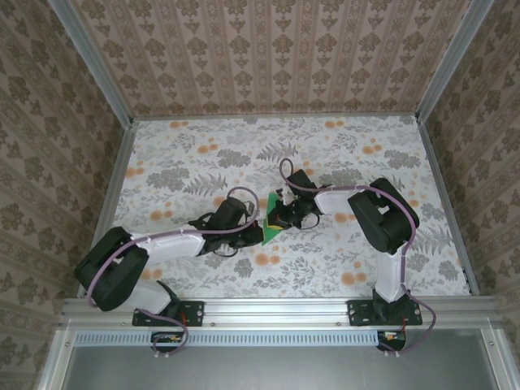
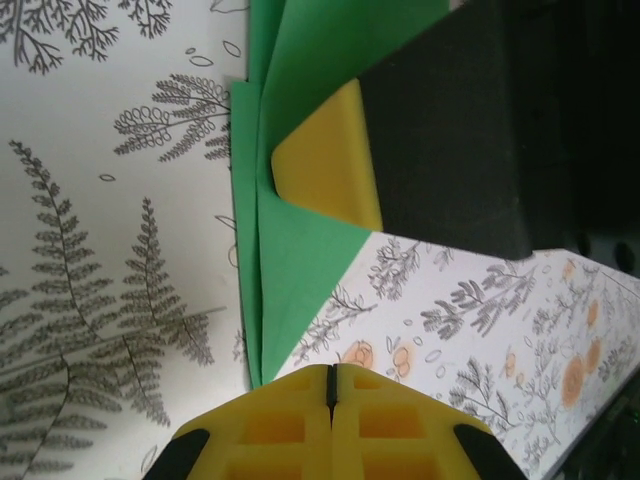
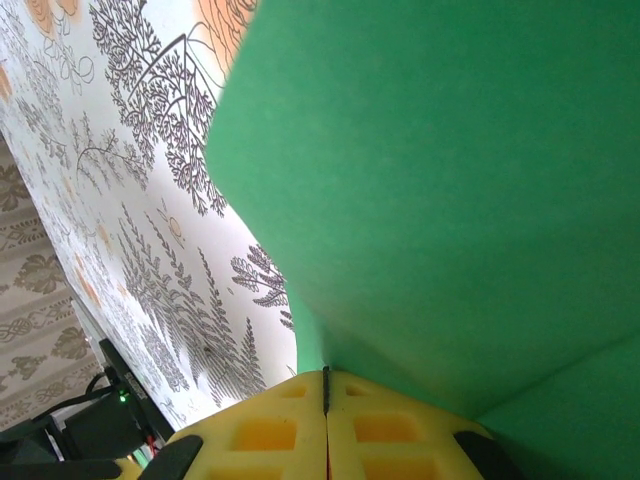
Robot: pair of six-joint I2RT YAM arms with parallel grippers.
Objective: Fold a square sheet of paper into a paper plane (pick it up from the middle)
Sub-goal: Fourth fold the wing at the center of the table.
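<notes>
The square sheet of paper [image 1: 270, 219], bright green and partly folded into layers, lies mid-table between my two grippers. My left gripper [image 1: 257, 226] is at its left edge. In the left wrist view the left gripper [image 2: 331, 378] is shut with nothing between its fingers, and the paper [image 2: 290, 250] ends in a point just left of them. My right gripper [image 1: 282, 213] comes in from the right, turned on its side. One of its yellow fingers [image 2: 325, 160] lies on the paper. In the right wrist view the right gripper [image 3: 326, 376] is shut, and a curved green flap [image 3: 440, 190] runs into its seam.
The table [image 1: 203, 162] has a leaf and flower print. Patterned walls [image 1: 268, 57] stand at the back and both sides, with metal rails [image 1: 268, 312] along the near edge. There is open tabletop behind and to both sides of the grippers.
</notes>
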